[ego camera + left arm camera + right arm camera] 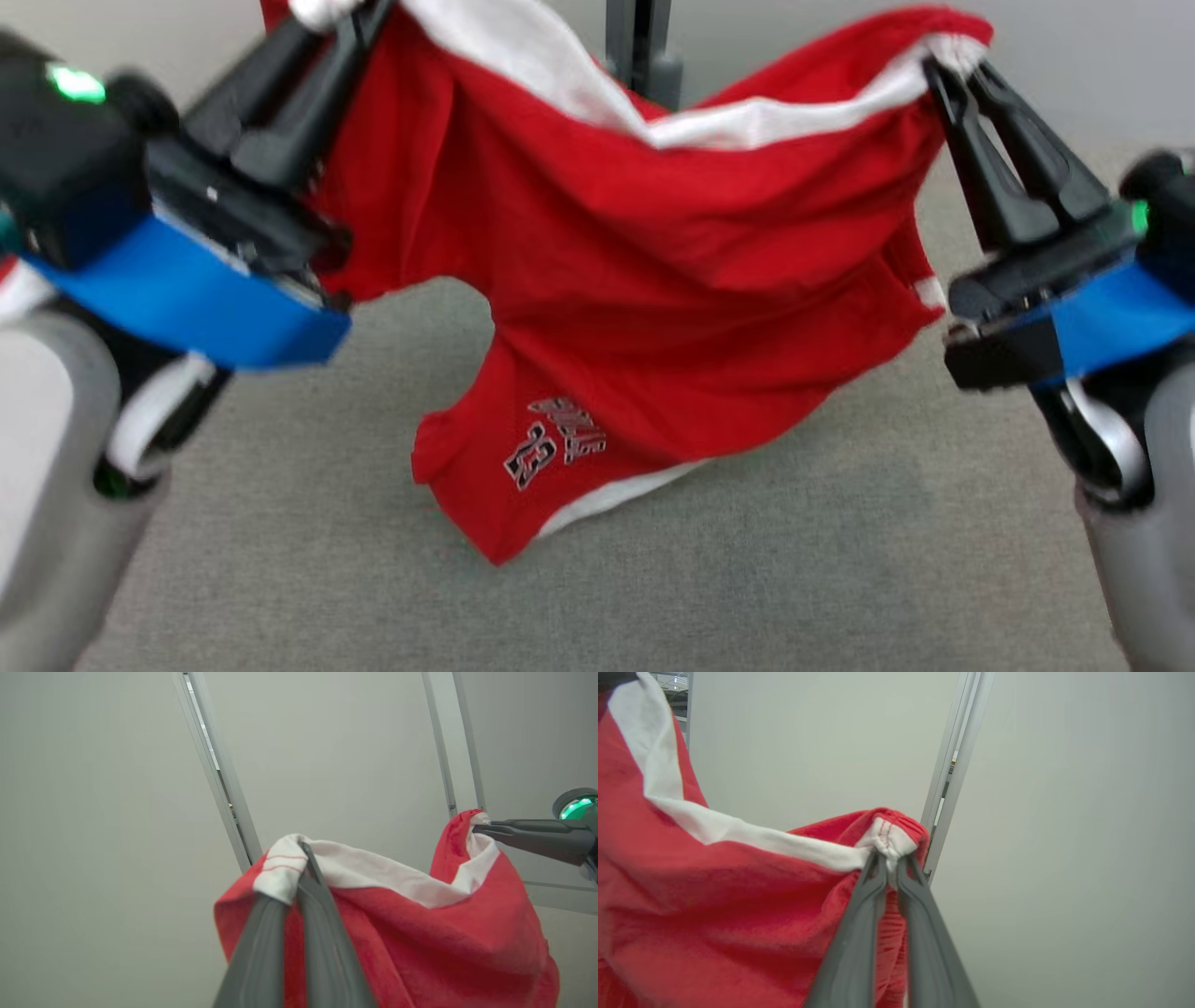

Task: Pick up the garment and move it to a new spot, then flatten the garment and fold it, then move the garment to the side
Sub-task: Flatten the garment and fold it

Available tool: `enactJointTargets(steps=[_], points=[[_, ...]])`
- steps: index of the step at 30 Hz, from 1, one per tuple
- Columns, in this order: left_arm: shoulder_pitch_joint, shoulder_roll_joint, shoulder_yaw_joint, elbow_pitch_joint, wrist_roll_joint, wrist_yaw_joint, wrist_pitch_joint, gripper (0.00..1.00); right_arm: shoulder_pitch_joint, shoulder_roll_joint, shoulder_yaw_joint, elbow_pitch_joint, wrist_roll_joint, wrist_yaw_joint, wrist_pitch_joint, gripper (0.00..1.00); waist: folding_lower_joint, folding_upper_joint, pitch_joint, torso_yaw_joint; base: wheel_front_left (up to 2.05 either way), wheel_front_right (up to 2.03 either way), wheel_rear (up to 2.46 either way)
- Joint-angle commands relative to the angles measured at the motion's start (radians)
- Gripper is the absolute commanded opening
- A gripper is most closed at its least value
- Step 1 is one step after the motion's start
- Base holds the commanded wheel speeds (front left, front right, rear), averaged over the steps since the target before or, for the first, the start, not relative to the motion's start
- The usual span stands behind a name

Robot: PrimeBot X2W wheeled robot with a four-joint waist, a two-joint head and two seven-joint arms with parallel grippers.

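The lettering [557,439] low on the garment [672,280] is too smeared for me to read. In the head view the garment's upper left corner runs off the top edge, and its folds hide the foot of the dark post [640,42] behind. The white hem covers one fingertip of my left gripper [295,877], and bunched cloth hides the pads of my right gripper [888,861]. Both wrist views cut the garment off at the bottom.
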Motion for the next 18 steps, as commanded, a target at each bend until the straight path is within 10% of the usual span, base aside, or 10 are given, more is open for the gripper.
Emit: enactJointTargets(steps=[1,18], points=[[-0.07,0.015,-0.015,0.047,-0.01,-0.005,0.018,0.0,-0.076,0.005,0.016,0.044,0.009,0.0,0.013,0.0,0.0,0.0,0.048,0.005,0.0,0.0,0.0],[-0.574,0.021,-0.232,0.509,-0.091,-0.006,-0.21,0.0,-0.622,0.193,-0.023,0.674,-0.166,0.0,-0.269,0.0,0.0,0.0,0.296,-0.007,0.0,0.0,0.0]])
